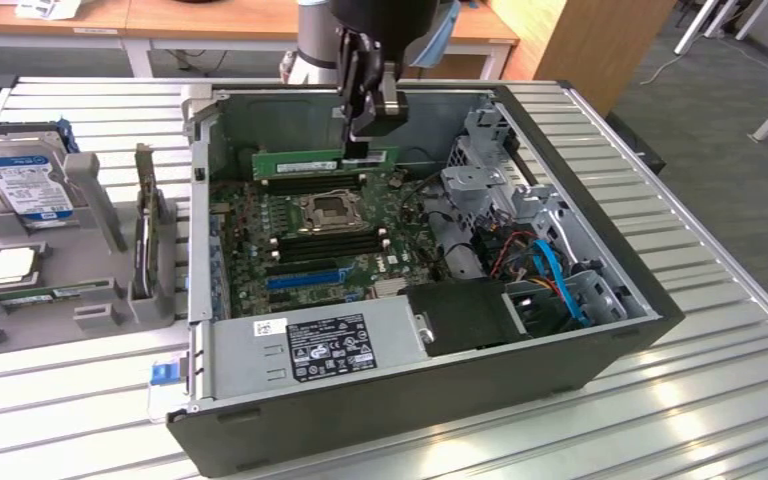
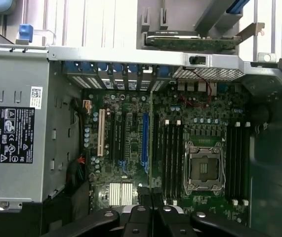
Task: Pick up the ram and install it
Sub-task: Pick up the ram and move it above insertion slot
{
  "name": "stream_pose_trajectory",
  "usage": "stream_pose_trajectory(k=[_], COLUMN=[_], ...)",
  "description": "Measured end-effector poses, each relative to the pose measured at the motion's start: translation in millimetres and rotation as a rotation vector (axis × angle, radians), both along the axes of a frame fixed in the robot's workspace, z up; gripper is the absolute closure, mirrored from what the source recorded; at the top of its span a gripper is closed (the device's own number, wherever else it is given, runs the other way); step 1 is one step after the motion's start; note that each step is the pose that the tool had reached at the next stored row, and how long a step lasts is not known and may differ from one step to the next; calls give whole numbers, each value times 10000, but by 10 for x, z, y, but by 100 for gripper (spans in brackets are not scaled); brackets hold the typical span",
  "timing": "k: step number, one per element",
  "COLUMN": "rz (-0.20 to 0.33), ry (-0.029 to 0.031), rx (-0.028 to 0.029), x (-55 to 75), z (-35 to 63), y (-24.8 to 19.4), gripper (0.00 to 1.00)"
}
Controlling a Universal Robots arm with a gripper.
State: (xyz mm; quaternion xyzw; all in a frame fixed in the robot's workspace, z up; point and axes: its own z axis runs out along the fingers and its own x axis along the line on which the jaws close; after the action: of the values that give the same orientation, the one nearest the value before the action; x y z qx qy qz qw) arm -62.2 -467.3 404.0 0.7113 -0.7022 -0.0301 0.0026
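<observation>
We see the black tool (image 1: 361,151) clamped on the long, thin green ram stick (image 1: 297,162), poised over the green motherboard (image 1: 357,262) inside the open grey computer case (image 1: 424,400).

1. I see a ribbed metal table (image 1: 711,400) in the exterior view.
2. An open computer case (image 1: 398,405) lies on its side at the table's centre.
3. At nine o'clock from the case, a grey parts holder (image 1: 101,316) sits on the table, just beside it.
</observation>
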Motion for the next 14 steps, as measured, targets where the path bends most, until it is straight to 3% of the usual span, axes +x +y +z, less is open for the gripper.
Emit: stream_pose_trajectory(k=[6, 14], rz=[-67, -67], ry=[0, 0], rx=[-1, 1], x=[100, 104], z=[0, -1], y=[0, 7], gripper=[88, 88])
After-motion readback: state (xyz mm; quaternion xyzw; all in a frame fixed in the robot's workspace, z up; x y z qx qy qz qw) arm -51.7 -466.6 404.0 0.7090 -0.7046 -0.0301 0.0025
